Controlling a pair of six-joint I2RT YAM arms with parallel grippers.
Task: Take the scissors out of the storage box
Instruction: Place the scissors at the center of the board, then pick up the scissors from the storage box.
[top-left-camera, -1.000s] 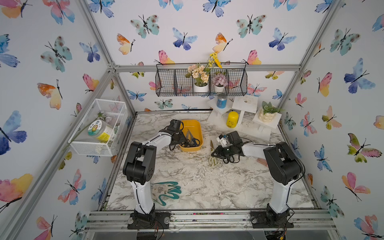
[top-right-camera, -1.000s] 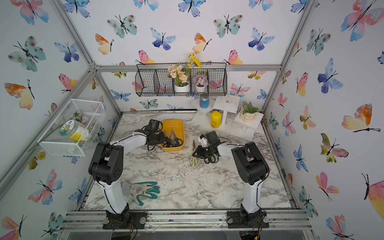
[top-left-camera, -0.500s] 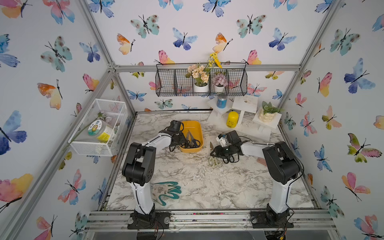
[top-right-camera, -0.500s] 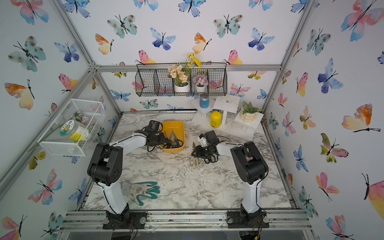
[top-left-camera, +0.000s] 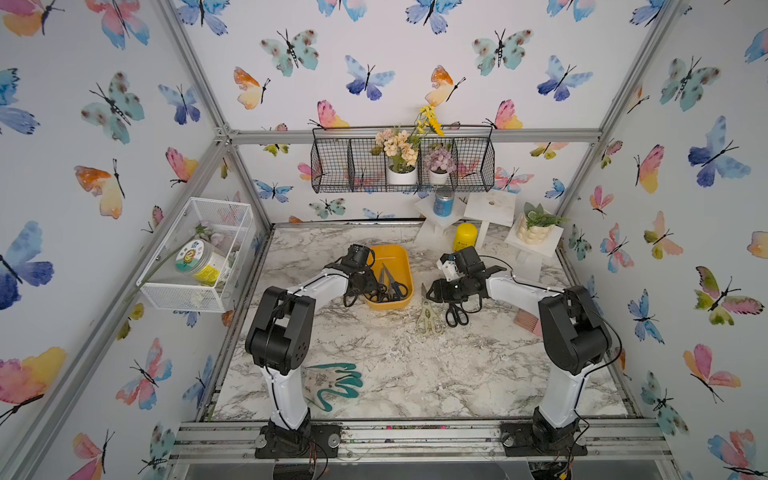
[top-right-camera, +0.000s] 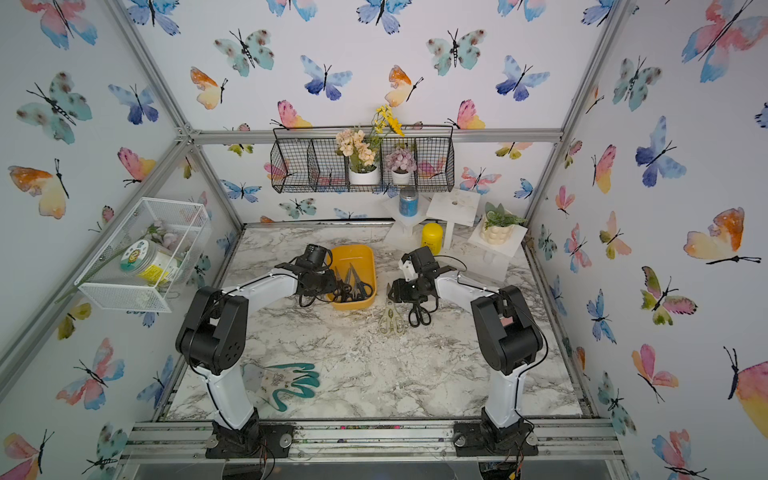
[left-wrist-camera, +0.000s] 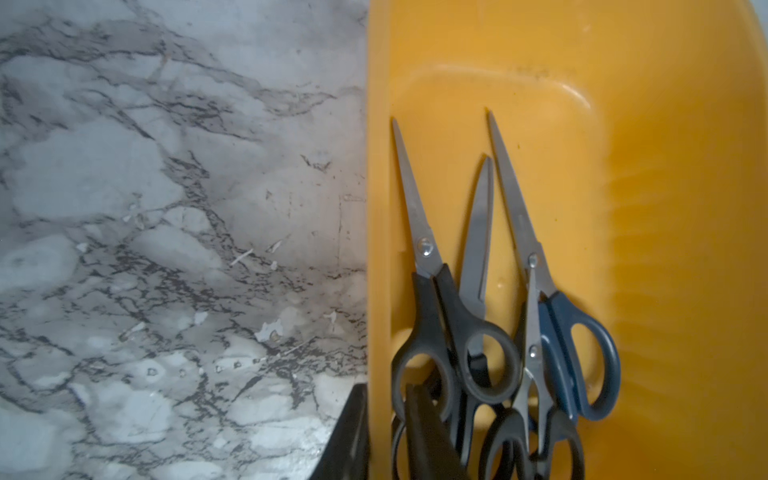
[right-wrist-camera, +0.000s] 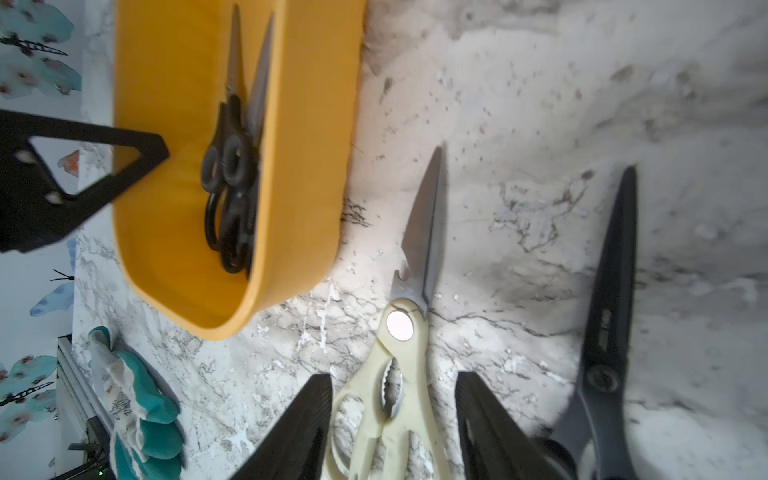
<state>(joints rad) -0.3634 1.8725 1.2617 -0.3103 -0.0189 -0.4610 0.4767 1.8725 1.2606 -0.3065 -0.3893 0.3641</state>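
The left gripper (left-wrist-camera: 385, 390) is low at the side wall of the box (left-wrist-camera: 685, 208). Its fingers (left-wrist-camera: 430, 444) are a little apart and the rim of the box passes between them. One finger is outside, above the table (left-wrist-camera: 166, 208). The other is inside, just over the handles of the scissors (left-wrist-camera: 455, 328). I cannot tell if the fingers touch the rim. Several pairs lie in the box ahead of the fingers, handles toward them and blades pointing away. Most are black, and one is a blue pair (left-wrist-camera: 577, 345).

The right gripper (right-wrist-camera: 394, 376) is over the table beside the box, and its fingers (right-wrist-camera: 486, 419) are wide apart. The cream shears (right-wrist-camera: 400, 325) lie flat on the table with the handles between the two fingers, touching neither. The blade points ahead of the tips. A black pair (right-wrist-camera: 611, 291) lies on the table just outside one finger, almost parallel to the shears.
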